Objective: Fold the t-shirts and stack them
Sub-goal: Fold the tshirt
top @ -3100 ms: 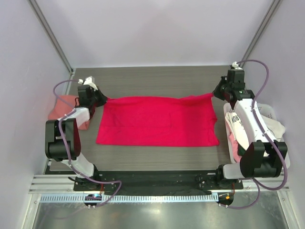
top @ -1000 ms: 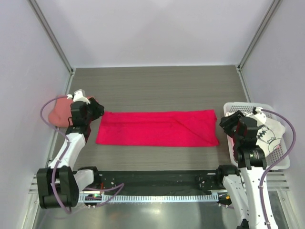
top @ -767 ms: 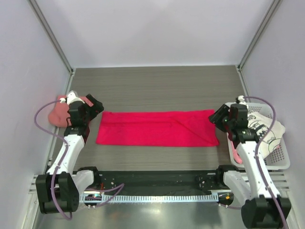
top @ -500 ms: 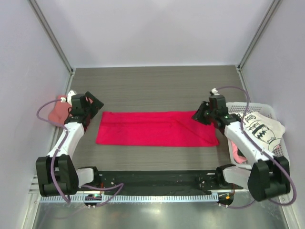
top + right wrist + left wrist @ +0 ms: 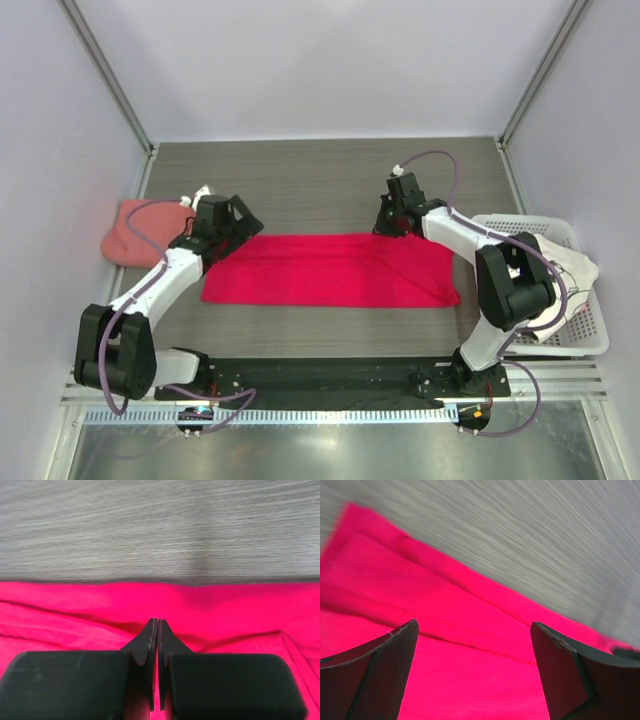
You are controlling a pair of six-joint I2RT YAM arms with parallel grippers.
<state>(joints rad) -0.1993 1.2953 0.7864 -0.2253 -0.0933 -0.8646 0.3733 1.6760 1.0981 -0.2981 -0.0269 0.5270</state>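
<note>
The crimson t-shirt is lying flat in the middle of the bench, folded into one long band running left to right. The edges look pretty straight, with a diagonal crease near the right end.

The left end effector sits over the far left corner with its fingers spread wide and nothing between them. The right end effector is clenched tight, tips a little above the cloth just inside the far edge. No fabric is actually pinched.

There's bare woodgrain from the shirt's far edge to the back wall, and only a thin strip on the near side. The salmon-pink t-shirt is bunched against the left wall. The white printed t-shirt is in the basket on the right.
</note>
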